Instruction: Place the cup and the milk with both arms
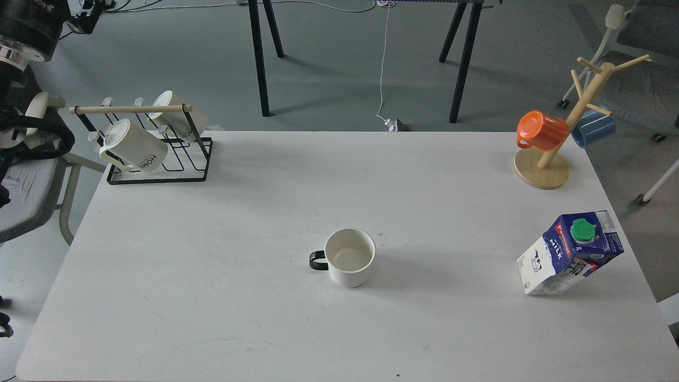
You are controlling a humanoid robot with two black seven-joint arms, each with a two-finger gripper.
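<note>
The cup (348, 257) is a squat white mug standing upright near the middle of the white table (238, 212), its black loop handle pointing left. The milk (570, 252) is a blue and white carton with a green cap, standing near the table's right edge, well apart from the cup. Only a dark part of my left arm (24, 24) shows at the top left corner, off the table; its gripper is out of view. My right arm and gripper are out of view. Nothing holds the cup or the milk.
A black wire rack (159, 175) with two cream "HOME" mugs (135, 146) stands at the back left corner. A wooden mug tree (551, 154) with an orange mug (541, 130) and a blue mug (594, 127) stands at the back right.
</note>
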